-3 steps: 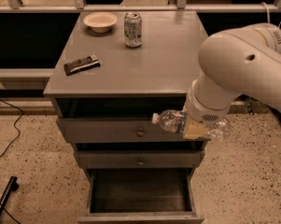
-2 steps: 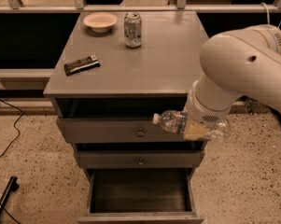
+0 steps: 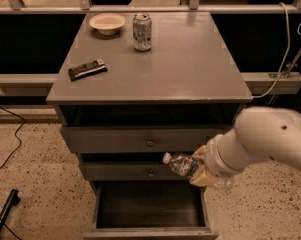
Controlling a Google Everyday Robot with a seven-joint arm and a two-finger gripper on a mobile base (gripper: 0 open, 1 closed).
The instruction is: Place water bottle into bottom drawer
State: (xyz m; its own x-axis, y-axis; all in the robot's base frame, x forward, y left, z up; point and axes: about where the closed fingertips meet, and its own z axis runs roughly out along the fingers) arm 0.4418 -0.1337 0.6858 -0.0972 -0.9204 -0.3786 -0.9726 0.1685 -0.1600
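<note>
The water bottle point(image 3: 181, 164) is a small clear crinkled bottle with a white cap pointing left. It lies sideways in my gripper point(image 3: 202, 170), which is shut around its middle. The bottle hangs in front of the middle drawer, above the right part of the open bottom drawer point(image 3: 149, 208). That drawer is pulled out and its dark interior shows nothing inside. My white arm point(image 3: 270, 139) reaches in from the right and hides most of the gripper.
On the grey cabinet top point(image 3: 190, 64) stand a silver soda can point(image 3: 142, 32), a cream bowl point(image 3: 107, 23) and a dark snack bar point(image 3: 87, 69). Two upper drawers with round knobs point(image 3: 150, 142) are shut. Cables lie on the speckled floor at left.
My arm has dropped lower and pulled back to the right, carrying the bottle from the top drawer's level down to the middle drawer's front, closer to the open bottom drawer.
</note>
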